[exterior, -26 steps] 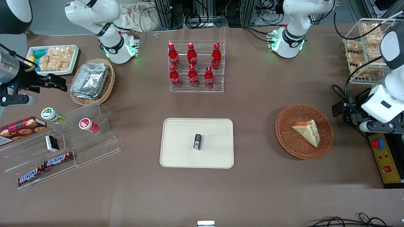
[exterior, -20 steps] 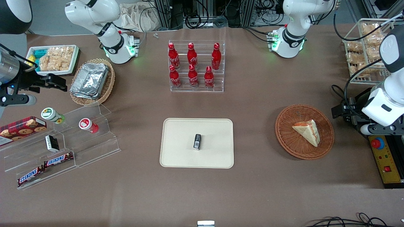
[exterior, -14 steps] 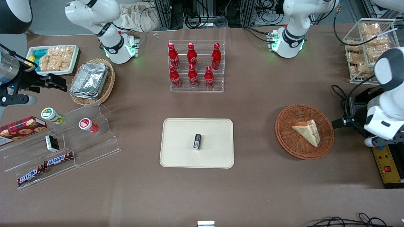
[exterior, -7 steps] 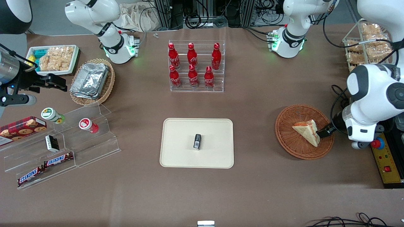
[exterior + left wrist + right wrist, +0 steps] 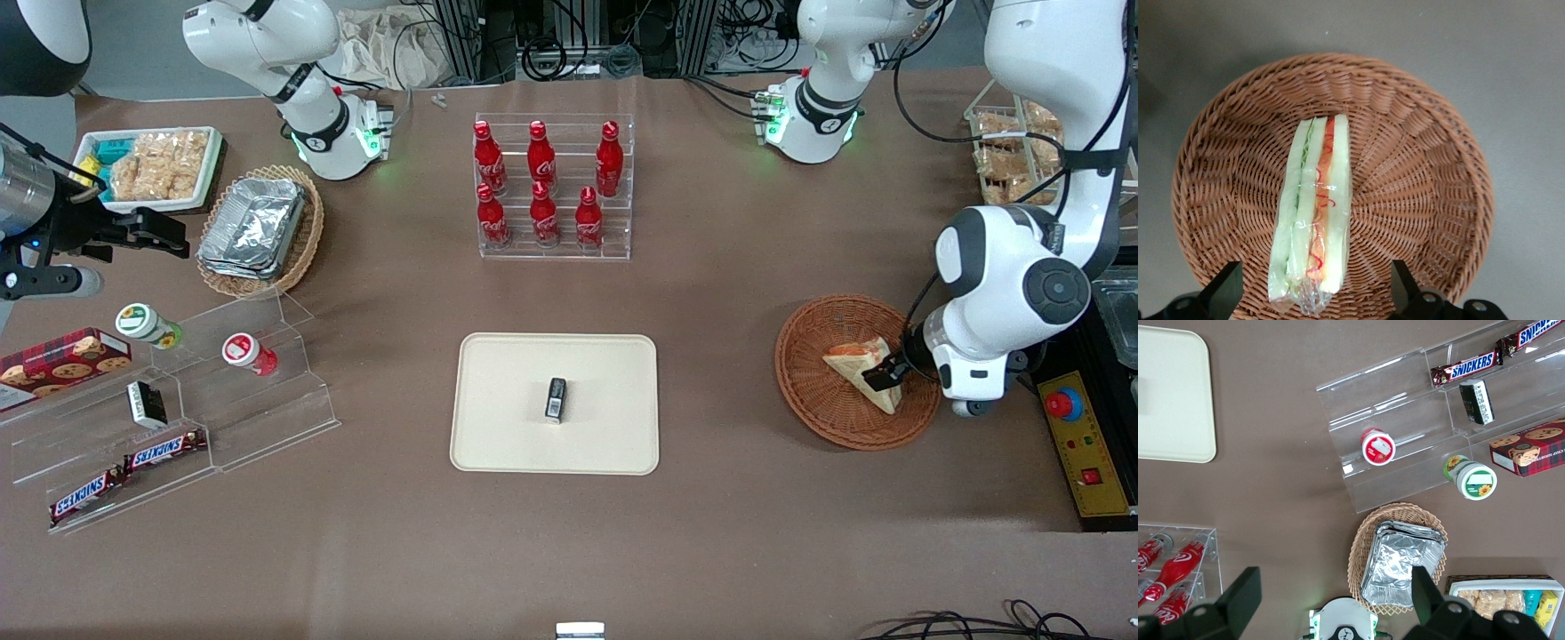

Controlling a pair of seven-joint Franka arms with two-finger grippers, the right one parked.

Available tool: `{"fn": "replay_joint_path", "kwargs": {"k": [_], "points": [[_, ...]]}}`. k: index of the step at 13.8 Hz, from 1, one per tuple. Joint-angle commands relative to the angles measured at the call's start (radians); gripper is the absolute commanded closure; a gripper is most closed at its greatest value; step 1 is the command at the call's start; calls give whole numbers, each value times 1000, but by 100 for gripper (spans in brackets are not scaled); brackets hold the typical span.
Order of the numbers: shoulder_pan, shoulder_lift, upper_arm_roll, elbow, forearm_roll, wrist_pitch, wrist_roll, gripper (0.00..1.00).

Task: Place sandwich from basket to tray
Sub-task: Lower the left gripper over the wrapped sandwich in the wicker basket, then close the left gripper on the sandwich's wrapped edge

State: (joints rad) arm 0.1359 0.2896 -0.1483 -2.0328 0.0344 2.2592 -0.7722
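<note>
The sandwich (image 5: pixel 855 364), a wrapped white wedge with red and green filling, lies in the reddish-brown wicker basket (image 5: pixel 811 416). My left gripper (image 5: pixel 885 374) hangs over the sandwich's wide end, at the side of the basket toward the working arm's end of the table. In the left wrist view the sandwich (image 5: pixel 1315 212) lies edge-up in the basket (image 5: pixel 1425 167). The gripper (image 5: pixel 1313 293) is open, both fingers still well above the sandwich, with a gap between each finger and the wrap. The cream tray (image 5: pixel 507 436) sits mid-table with a small black box (image 5: pixel 556 398) on it.
A rack of red bottles (image 5: pixel 551 191) stands farther from the front camera than the tray. A control box with a red button (image 5: pixel 1064 404) lies beside the basket, a wire rack of snacks (image 5: pixel 1013 151) farther back. Acrylic steps (image 5: pixel 222 400) and a tan basket of foil containers (image 5: pixel 258 231) lie toward the parked arm's end.
The left arm swung in from the table's end and came down over the basket. Its gripper now hovers above the sandwich's wide end. The sandwich has not moved.
</note>
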Motion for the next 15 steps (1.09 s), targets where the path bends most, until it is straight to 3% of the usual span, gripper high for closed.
{"fn": "replay_joint_path", "kwargs": {"k": [1,9,10,13,15], "points": [[-2,9,0,-27,5,28,-38,0],[-1,57,1,-67,5,108,-42,1],[-1,60,1,-63,5,114,-44,15],[-1,60,1,-52,5,115,-50,94],[-2,60,1,-43,5,114,-52,100]]}}
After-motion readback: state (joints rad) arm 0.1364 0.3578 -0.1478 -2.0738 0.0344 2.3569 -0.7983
